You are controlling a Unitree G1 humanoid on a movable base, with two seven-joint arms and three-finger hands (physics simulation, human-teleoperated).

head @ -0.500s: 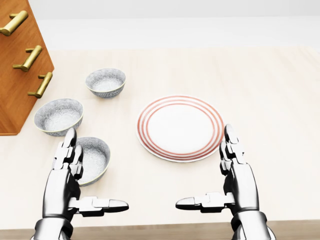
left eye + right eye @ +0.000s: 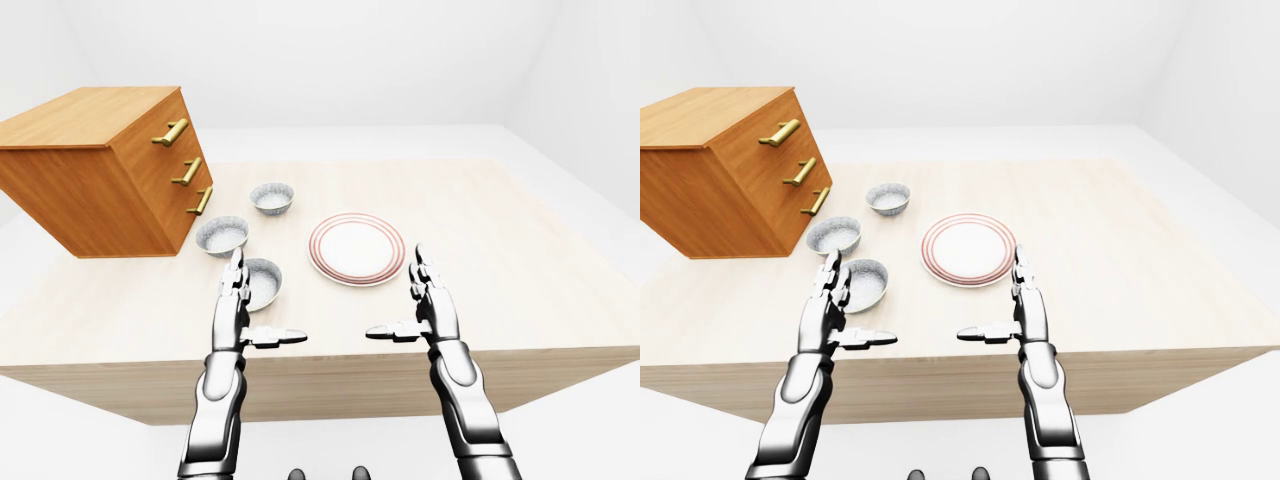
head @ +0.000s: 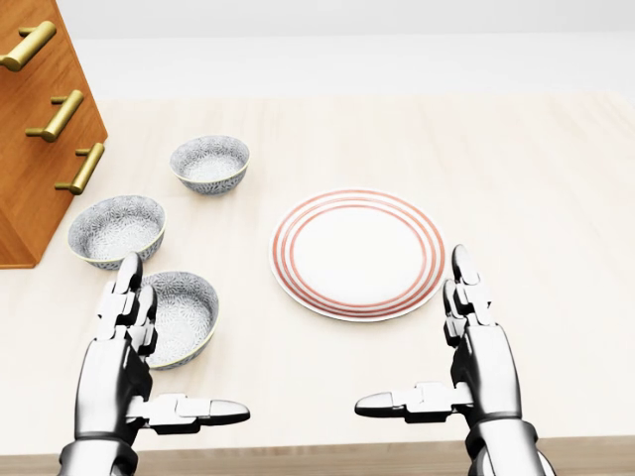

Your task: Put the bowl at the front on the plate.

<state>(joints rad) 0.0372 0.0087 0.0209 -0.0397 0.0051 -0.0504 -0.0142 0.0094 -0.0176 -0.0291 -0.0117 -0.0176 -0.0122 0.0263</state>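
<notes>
Gripped nothing, hands wide open over the table [image 3: 516, 169]
Spotted the front bowl [image 3: 189, 312] at the head view's lower left, upright, left of the plate [image 3: 357, 253] and apart from it; had left hand [image 3: 124, 357] spread at its left rim, right hand [image 3: 481, 357] spread just off the plate's lower right edge

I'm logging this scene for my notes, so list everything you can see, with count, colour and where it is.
nearest bowl: one, speckled grey, head view lower left
middle bowl: one, speckled grey, just above it
far bowl: one, speckled grey, higher, toward the plate
plate: one, white with red rings, head view centre, empty
drawer chest: one, orange wood, three brass handles, far left
table: one, pale wood
left hand: one, silver, open, by nearest bowl
right hand: one, silver, open, below plate's right edge
</notes>
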